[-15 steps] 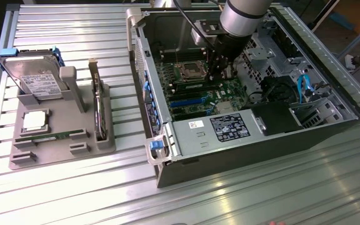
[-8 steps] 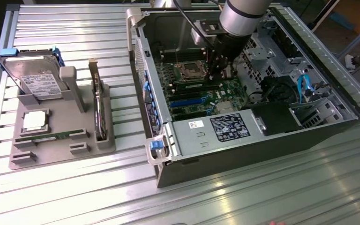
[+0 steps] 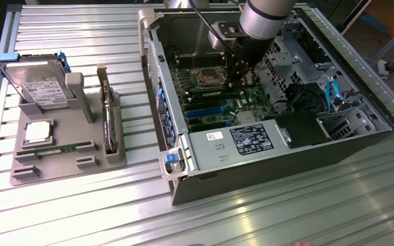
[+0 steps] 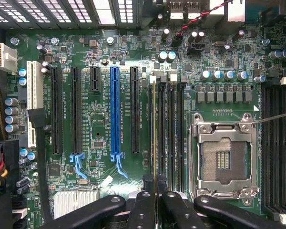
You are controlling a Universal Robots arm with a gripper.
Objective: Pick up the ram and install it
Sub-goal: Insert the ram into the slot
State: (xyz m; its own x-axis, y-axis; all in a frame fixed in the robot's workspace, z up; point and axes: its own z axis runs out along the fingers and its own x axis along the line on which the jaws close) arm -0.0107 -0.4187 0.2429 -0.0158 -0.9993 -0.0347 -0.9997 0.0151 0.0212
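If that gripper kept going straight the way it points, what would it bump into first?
Probably the memory slots beside the processor socket, reached first by the ram the gripper holds; depth is unclear.

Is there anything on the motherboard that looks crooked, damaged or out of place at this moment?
Nothing looks damaged or spilled. The ram, held edge-on between the fingers, runs parallel to the memory slots, not askew. The only oddity is the CPU socket: it is empty, with bare contacts.

One held ram [image 4: 155, 133], one hard drive [image 3: 39, 87]
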